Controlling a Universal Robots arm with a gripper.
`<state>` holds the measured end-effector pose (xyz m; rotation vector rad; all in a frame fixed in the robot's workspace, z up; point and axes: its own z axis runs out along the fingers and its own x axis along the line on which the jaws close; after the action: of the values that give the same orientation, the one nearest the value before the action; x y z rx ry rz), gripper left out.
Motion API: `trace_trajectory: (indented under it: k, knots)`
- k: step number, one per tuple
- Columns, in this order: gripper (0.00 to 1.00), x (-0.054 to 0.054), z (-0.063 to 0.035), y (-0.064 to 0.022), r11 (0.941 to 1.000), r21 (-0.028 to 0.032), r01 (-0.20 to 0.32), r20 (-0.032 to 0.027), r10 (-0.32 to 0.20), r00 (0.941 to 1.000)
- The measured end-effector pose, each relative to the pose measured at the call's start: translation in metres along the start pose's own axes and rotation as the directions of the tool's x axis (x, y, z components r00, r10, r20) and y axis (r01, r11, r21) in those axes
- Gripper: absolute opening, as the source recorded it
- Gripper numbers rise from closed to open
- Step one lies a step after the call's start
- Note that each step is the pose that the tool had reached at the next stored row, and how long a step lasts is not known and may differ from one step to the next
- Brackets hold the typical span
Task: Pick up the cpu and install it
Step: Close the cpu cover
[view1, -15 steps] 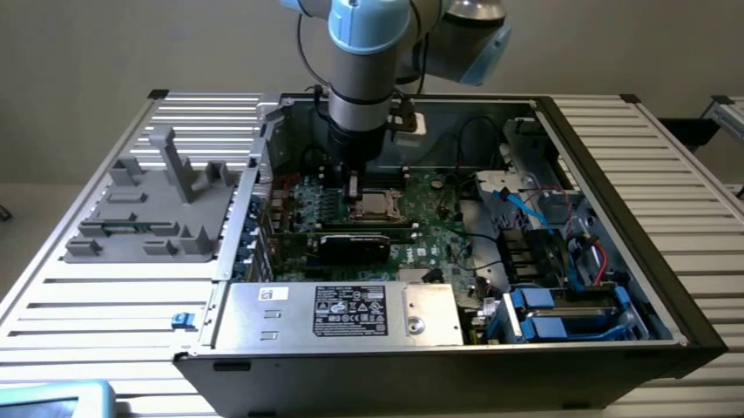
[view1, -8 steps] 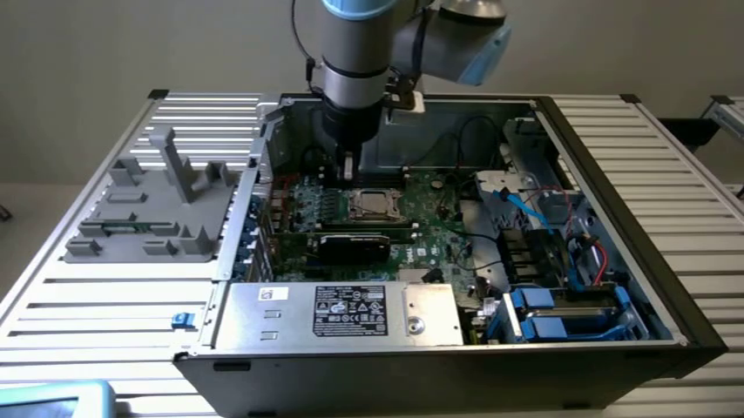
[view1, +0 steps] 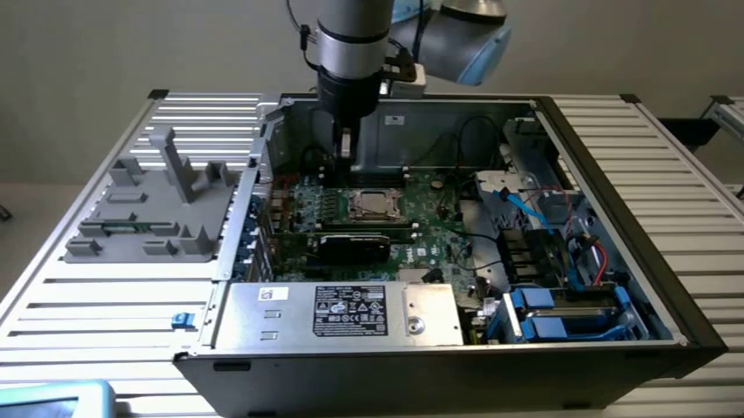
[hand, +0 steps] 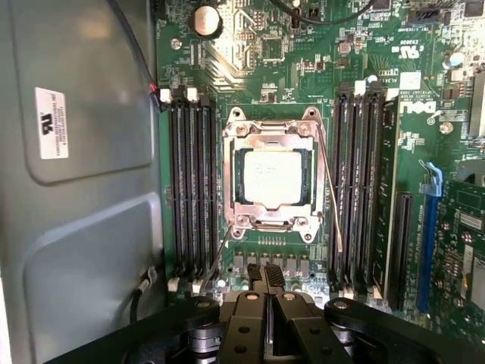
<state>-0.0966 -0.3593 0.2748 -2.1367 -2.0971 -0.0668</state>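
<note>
Pale grey slatted metal forms the worktop (view1: 82,305), and on it lies an open black computer case (view1: 651,287) with its green motherboard (view1: 436,239) facing up. In the exterior view, a grey moulded plastic fixture (view1: 152,209) sits on the slats at nine o'clock from the case. Inside the case, a big silver metal box with a black label (view1: 348,312) fills the six o'clock edge, and blue drive carriers (view1: 546,318) stand at about four o'clock.

The cpu (view1: 372,205), a small flat square chip with a silvery-grey top, lies in the socket near the middle of the board. The silver metal socket frame (hand: 273,129) surrounds it, and the wrist view shows its plate (hand: 273,176) flat and level there. Rows of black memory slots (hand: 189,189) flank the socket on both sides.

The black pincer (view1: 345,157) hangs from the grey arm at roughly eleven o'clock from the socket, above the board. In the wrist view its fingertips (hand: 265,277) are pressed together with nothing between them, so the pincer is fully closed and empty, near the cpu but apart from it.
</note>
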Motion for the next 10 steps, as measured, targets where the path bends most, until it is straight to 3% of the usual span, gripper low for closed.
trace_trajectory:
  k: [10]
  knots:
    - [0.11,0.005,-0.0446,-0.0033,1.0,0.0,0.0,-0.0005,0.0,1.0]
